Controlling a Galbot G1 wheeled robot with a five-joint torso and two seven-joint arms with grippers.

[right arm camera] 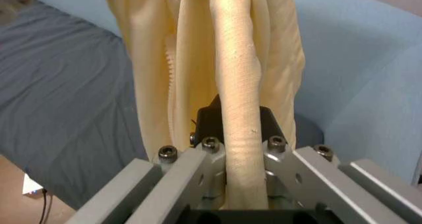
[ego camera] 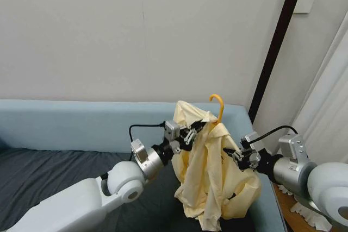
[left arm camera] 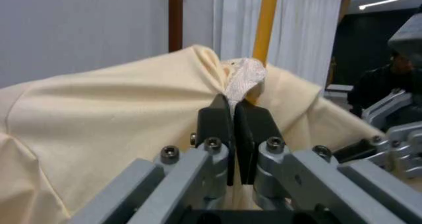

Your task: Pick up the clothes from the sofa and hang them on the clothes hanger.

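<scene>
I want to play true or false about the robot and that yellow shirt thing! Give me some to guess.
1. The left gripper is shut on the pale yellow cloth garment. True.
2. The right gripper is open and empty. False: it is shut on a fold of the garment.
3. The garment lies flat on the light blue sofa. False: both grippers hold it up above the seat.
4. An orange curved hanger hook sticks out above the garment. True.
</scene>
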